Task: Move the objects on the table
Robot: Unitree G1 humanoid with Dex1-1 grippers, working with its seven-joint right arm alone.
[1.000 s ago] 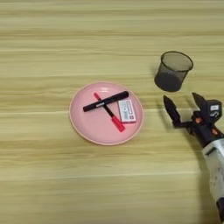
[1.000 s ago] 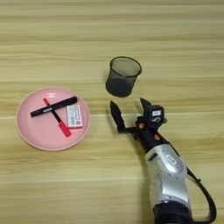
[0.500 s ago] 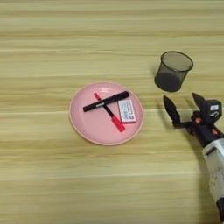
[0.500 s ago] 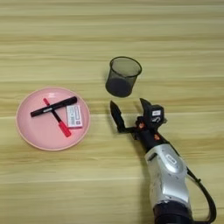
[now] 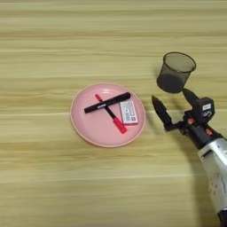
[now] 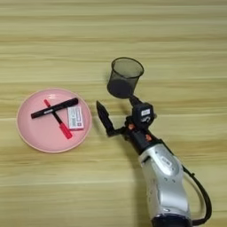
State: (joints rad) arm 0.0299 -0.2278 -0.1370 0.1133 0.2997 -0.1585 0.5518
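A round pink plate (image 5: 88, 127) lies on the wooden table (image 5: 53, 48), left of centre. On the plate a black marker (image 5: 107, 102) lies across a thin red pen (image 5: 119, 126), and a small white labelled box (image 5: 129, 112) sits beside them on the right. A black mesh cup (image 5: 175, 72) stands upright to the plate's right. My right gripper (image 5: 169, 95) is open, low over the table between plate and cup. Its left finger (image 6: 104, 117) points up just right of the plate's rim. The right fingertip is close under the cup's base. Nothing is between the fingers.
My silver forearm (image 6: 165, 181) comes in from the bottom edge, with a black cable (image 6: 201, 195) looping on its right side. Bare wood stretches across the far side and the left of the table.
The gripper has moved left, toward the plate, and stays open. Plate, marker, pen, box and cup have not moved.
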